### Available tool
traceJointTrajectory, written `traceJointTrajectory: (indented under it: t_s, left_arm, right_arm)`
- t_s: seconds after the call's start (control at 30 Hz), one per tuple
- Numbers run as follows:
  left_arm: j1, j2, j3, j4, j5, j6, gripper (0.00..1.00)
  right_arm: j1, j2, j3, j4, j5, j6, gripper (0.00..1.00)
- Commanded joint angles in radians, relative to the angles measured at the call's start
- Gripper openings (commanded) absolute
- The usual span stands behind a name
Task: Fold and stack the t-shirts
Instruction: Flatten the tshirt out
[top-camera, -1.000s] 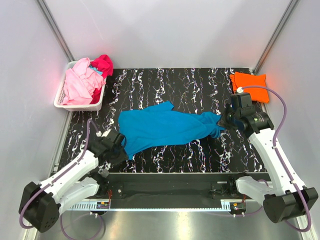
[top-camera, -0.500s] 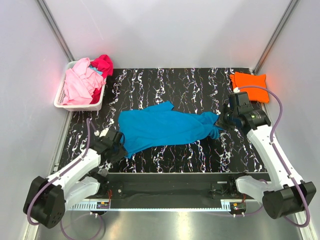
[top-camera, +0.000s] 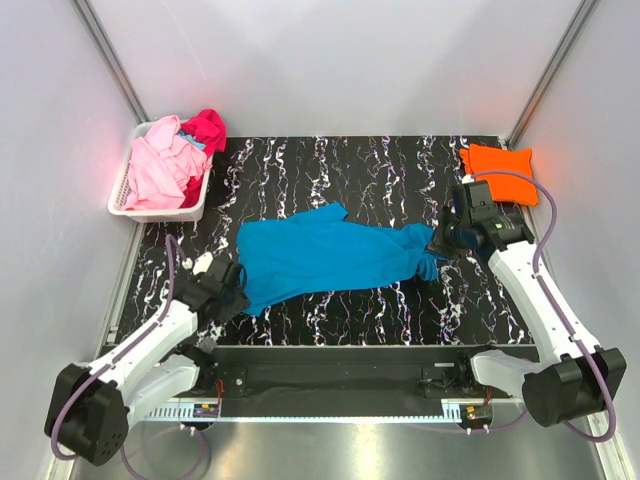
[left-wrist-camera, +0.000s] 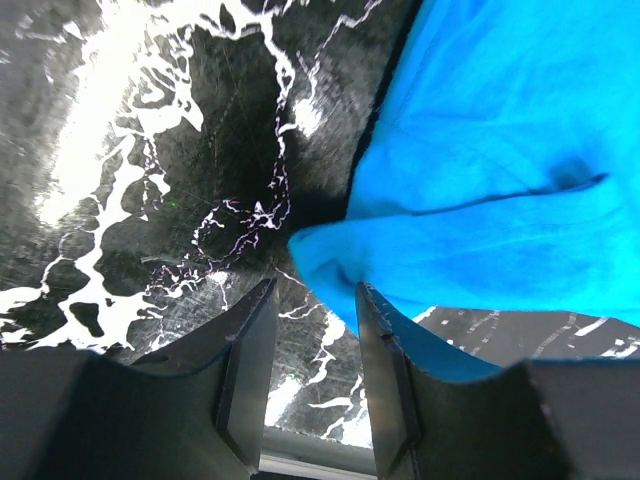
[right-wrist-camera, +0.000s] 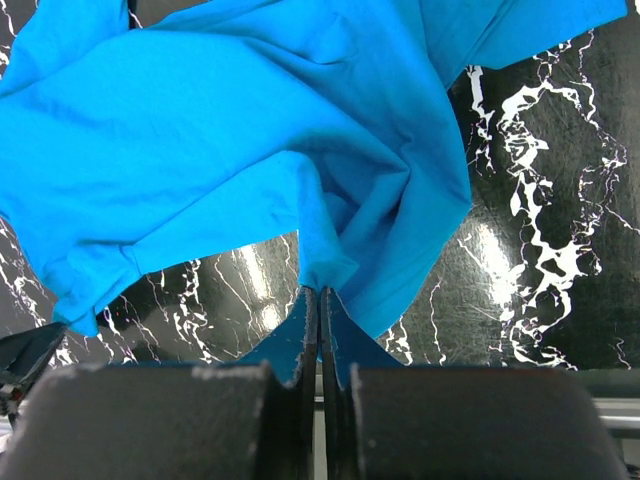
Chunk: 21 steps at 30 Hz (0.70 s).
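**Black marbled table, blue tee stretched crosswise: one end pinched, the other not**

Black white-veined table (top-camera: 380, 170) carries the turquoise t-shirt (top-camera: 320, 255) near its middle, lying mostly flat. Its long axis runs left to right, with the broad end towards the left arm and the narrowed, bunched end towards the right arm. I cannot tell which end is collar and which is hem.

The right fingers (right-wrist-camera: 312, 315) are clenched on a thin fold of the cloth's edge. The left fingers (left-wrist-camera: 250, 345) stand apart, with a corner of the shirt at the mouth of the gap but not pinched.

Likely troubles:
- The left fingers may close short of the corner, or nudge it away, since it lies only at the tips.
- A pull from the right alone would drag the whole shirt rather than spread it.
- The right pinch is on little cloth and could slip under tension.
- The gathers at the right end would set as creases if the shirt is folded this way.
- The orange t-shirt (top-camera: 497, 160), folded just behind the right arm, could be brushed.
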Motion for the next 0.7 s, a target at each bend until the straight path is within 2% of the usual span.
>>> traceJointTrajectory:
  t_s: [0.0,0.1,0.27,0.67]
  left_arm:
    - [0.006,-0.05,0.052,-0.037,-0.06,0.013,0.41]
    - [0.007,-0.076,0.051,-0.039,-0.075,0.014,0.42]
    - [0.017,0.008,0.047,0.003,-0.072,0.028,0.42]
    - [0.078,0.153,-0.011,0.224,-0.029,0.086,0.42]
  right_arm:
    - [0.009,0.013,0.025,0.035,-0.016,0.012,0.0]
    - [0.012,0.028,0.029,0.041,-0.016,0.012,0.0]
    - [0.018,0.047,0.035,0.047,-0.016,0.012,0.0]
    - [0.02,0.058,0.048,0.029,-0.008,0.009,0.0]
